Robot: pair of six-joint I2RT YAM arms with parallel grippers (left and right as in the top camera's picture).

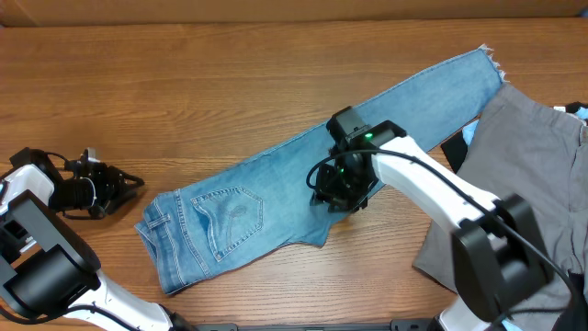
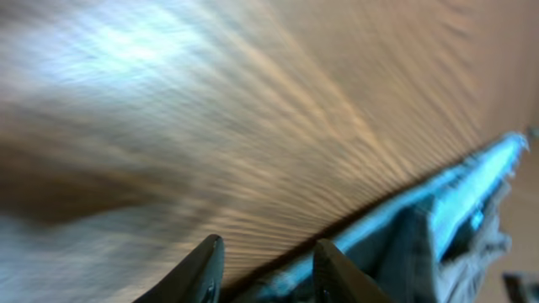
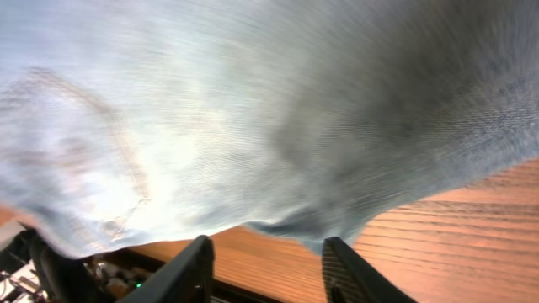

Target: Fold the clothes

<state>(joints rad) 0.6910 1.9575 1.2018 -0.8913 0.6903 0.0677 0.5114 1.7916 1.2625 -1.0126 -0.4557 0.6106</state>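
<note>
Wood table (image 1: 230,74): jeans (image 1: 262,184) run lower-left to upper-right; your right gripper (image 3: 269,265) over mid-leg, left gripper (image 2: 265,268) off-cloth, both part-open, empty.

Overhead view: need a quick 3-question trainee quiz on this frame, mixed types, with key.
1. True or false: the left gripper is holding the jeans by the waistband.
2. The right gripper is over which part of the jeans? A the waistband; B mid-leg; C the frayed hem.
3. What colour is the garment lying at the right end of the table?
Key: 1 false, it is open over bare wood, apart from the denim. 2 B. 3 grey.
</note>
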